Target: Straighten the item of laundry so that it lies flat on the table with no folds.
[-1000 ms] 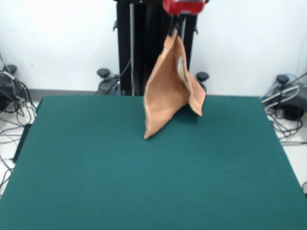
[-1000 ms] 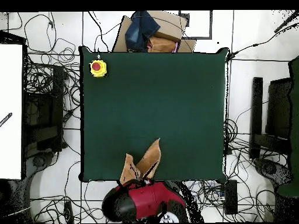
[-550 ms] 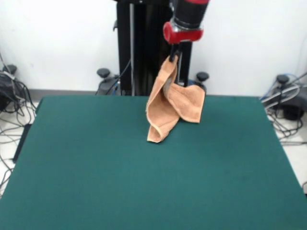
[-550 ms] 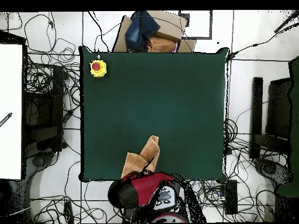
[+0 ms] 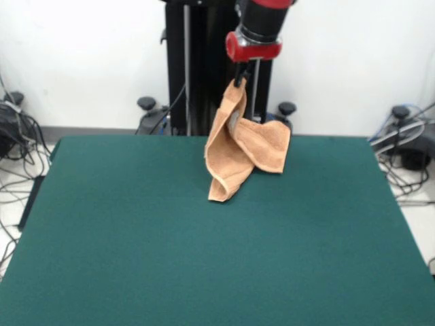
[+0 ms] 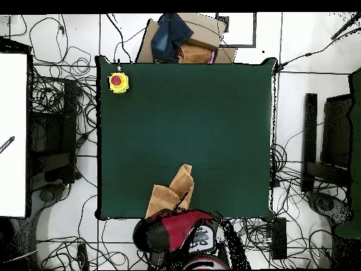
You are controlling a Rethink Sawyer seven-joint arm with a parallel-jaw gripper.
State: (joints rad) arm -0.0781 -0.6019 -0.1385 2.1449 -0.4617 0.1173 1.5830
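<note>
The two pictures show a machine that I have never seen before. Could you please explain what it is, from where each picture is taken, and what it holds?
It is a robot arm, red and black, mounted at one side of a large table covered in dark green felt-like cloth. One picture is taken from across the table, facing the robot. The other looks straight down from above, with the robot at the bottom edge.

At the arm's tip is the end effector, its grasping part. It is shut on one corner of a light orange-tan terry-cloth towel. The towel hangs crumpled and folded from it, and its lower end seems to rest on the table.

From above you also see a small yellow box with a round red button on the table's far corner, and many cables on the floor.
</note>
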